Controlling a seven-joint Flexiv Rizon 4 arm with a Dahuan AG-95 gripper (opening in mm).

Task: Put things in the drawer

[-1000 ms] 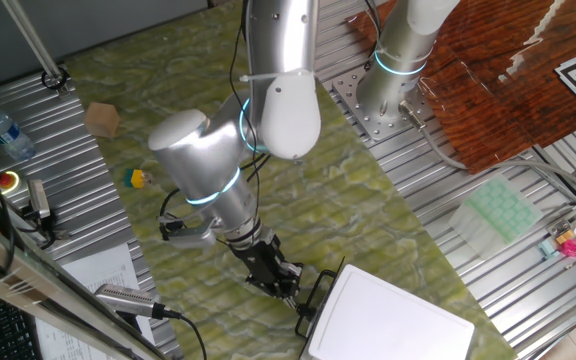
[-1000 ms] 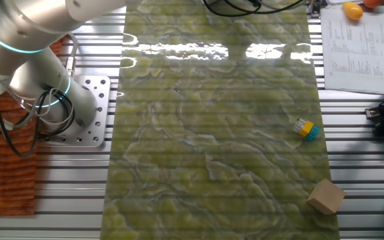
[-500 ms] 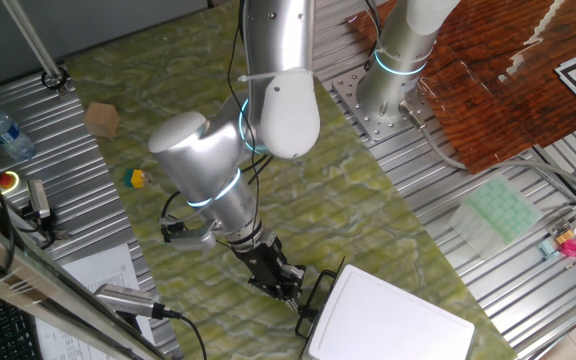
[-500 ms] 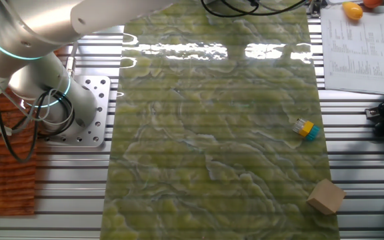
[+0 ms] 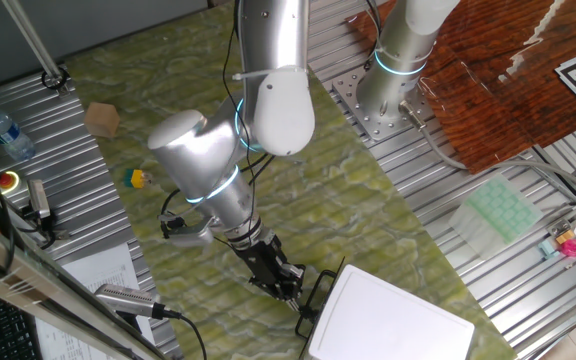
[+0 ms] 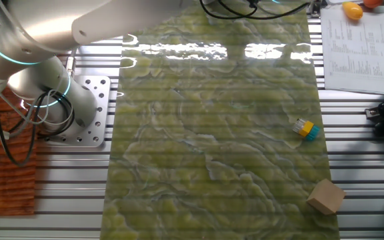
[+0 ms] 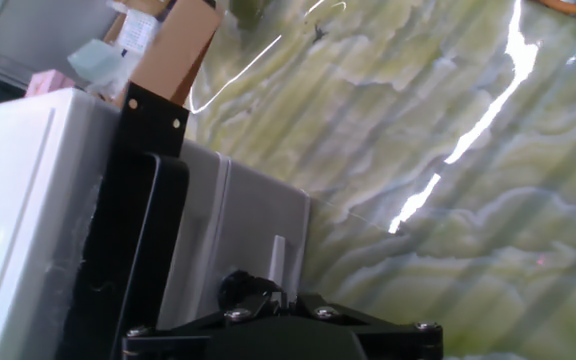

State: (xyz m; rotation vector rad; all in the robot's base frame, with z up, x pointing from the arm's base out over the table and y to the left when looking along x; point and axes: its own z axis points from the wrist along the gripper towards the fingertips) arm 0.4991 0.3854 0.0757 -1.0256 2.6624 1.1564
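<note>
gripper [image 5: 286,290] sits low above the mat [image 5: 168,130], right against the handle [image 5: 318,293] at the front of the white box [image 5: 393,325]. from the fixed view i can't tell whether the fingers are closed on the wire or just beside it; the hand view shows only black hardware against the drawer [image 7: 238,240] face, which looks closed. tan cube [image 5: 102,119] lies well away toward 10 o'clock from the gripper, with a small yellow-and-blue piece [image 5: 135,178] between. in the other fixed view the cube [image 6: 325,197] is at 5 o'clock from that piece [image 6: 305,129].
</note>
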